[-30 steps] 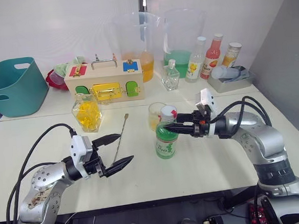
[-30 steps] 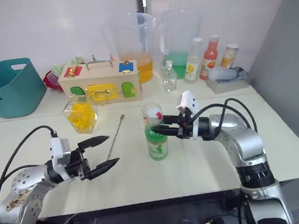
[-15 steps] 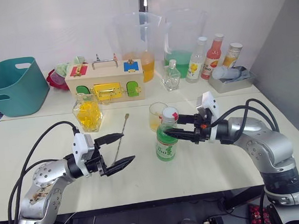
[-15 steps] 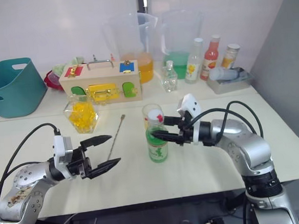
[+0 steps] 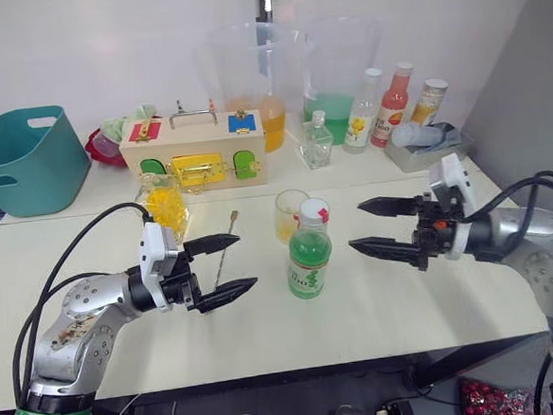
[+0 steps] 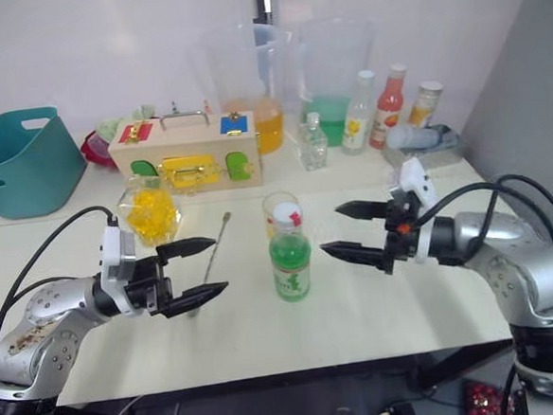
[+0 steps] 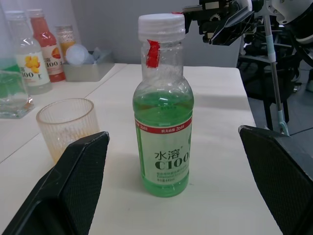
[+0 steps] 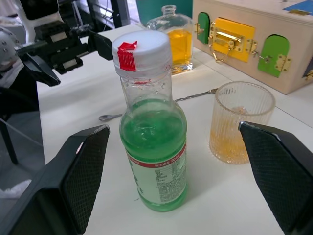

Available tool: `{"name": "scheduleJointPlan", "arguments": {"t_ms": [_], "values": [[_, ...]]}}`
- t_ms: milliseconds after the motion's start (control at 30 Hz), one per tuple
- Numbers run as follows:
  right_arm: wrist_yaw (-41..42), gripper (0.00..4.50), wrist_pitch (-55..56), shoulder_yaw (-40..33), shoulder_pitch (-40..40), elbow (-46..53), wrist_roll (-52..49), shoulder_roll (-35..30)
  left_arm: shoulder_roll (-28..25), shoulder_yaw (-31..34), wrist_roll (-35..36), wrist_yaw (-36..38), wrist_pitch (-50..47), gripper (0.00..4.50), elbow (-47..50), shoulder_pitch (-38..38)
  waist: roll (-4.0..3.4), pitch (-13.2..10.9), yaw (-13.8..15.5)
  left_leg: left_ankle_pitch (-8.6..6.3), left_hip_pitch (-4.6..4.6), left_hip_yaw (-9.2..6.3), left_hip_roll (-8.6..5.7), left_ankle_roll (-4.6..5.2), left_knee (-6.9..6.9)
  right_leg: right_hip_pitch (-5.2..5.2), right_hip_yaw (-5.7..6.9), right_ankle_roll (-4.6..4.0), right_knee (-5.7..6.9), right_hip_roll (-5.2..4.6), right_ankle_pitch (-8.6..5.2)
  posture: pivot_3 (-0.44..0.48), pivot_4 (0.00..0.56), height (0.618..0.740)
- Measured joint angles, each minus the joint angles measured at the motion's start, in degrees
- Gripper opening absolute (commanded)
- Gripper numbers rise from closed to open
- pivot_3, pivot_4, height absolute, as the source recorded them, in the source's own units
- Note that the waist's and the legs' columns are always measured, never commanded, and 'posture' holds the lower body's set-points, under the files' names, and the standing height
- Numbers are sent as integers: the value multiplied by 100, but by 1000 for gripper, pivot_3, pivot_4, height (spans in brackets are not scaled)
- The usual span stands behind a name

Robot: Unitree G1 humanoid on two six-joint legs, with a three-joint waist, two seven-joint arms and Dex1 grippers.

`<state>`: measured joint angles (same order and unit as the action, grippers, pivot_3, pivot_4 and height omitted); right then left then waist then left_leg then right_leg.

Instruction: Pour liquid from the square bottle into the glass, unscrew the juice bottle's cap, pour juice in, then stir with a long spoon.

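Observation:
The juice bottle (image 5: 309, 253), green liquid under a white cap (image 8: 142, 49), stands upright mid-table. Just behind it is the ribbed glass (image 5: 290, 214) holding a little orange liquid. The square bottle (image 5: 163, 208) with yellow liquid stands to the left, and the long spoon (image 5: 225, 254) lies flat between them. My left gripper (image 5: 247, 260) hovers open to the left of the juice bottle, over the spoon's bowl end. To the bottle's right, my right gripper (image 5: 355, 225) is open and apart from the bottle, with nothing between its fingers.
At the back stand a wooden latch box (image 5: 194, 151), a teal basket (image 5: 22, 159), two big pitchers (image 5: 253, 76), a small glass flask (image 5: 315, 140), several bottles (image 5: 392, 100) and a grey tray (image 5: 424, 145). The table's front edge runs close below the arms.
My right gripper has opened off the juice bottle's cap and drawn back to the right. The left gripper has shifted slightly right, toward the bottle, still open.

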<state>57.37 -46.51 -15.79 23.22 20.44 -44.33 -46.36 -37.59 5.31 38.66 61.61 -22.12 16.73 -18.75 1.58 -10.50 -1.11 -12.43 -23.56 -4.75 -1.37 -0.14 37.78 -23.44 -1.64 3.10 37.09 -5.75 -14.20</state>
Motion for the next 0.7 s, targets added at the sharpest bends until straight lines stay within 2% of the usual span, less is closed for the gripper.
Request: {"name": "scheduleJointPlan", "arguments": {"t_ms": [67, 133, 167, 200, 233, 300, 500, 700], "values": [[-177, 4484, -115, -392, -305, 253, -201, -106, 99, -129, 18, 10, -82, 4500, -59, -327, -17, -6, -92, 22, 26, -200, -106, 33, -2, 92, 150, 25, 2, -83, -42, 0, 150, 740], [-376, 4484, -159, -642, -497, 473, -322, -136, 213, -299, -21, 19, -177, 4500, -212, -679, -31, -6, -165, 65, 27, -424, -235, 44, -9, 167, 247, 114, 6, -159, -140, 0, 150, 740], [-442, 4484, -166, -721, -609, 567, -380, -136, 269, -397, -35, 17, -201, 4500, -287, -793, -42, -7, -201, 94, 28, -514, -294, 60, -27, 224, 262, 153, 5, -178, -200, 0, 150, 740], [-540, 4484, -196, -833, -780, 695, -448, -135, 345, -504, -48, 28, -236, 4500, -408, -922, -51, -4, -215, 134, 42, -564, -341, 51, -63, 237, 252, 162, 9, -193, -228, 0, 150, 740], [-600, 4484, -229, -872, -853, 754, -492, -133, 367, -555, -69, 28, -277, 4500, -468, -999, -53, -6, -178, 163, 40, -530, -319, 0, -92, 208, 231, 156, 7, -181, -229, 0, 150, 740], [-836, 4484, -334, -1043, -1143, 903, -607, -132, 472, -703, -153, 29, -391, 4500, -727, -1290, -55, -3, -54, 177, 9, -494, -301, -24, -101, 202, 220, 97, 26, -172, -197, 0, 150, 740], [-1281, 4484, -436, -1420, -1639, 1278, -964, -128, 877, -1127, -321, 50, -585, 4500, -1119, -1961, -53, -4, 31, 175, -9, -394, -308, -24, -101, 135, 97, 93, 41, -174, -195, 0, 150, 740], [-1630, 4484, -427, -1637, -2030, 1557, -1210, -87, 1395, -1575, -713, 46, -666, 4500, -1705, -2608, -50, -5, 19, 174, -8, -372, -306, -22, -100, 125, 80, 93, 49, -174, -195, 0, 150, 740]]}}
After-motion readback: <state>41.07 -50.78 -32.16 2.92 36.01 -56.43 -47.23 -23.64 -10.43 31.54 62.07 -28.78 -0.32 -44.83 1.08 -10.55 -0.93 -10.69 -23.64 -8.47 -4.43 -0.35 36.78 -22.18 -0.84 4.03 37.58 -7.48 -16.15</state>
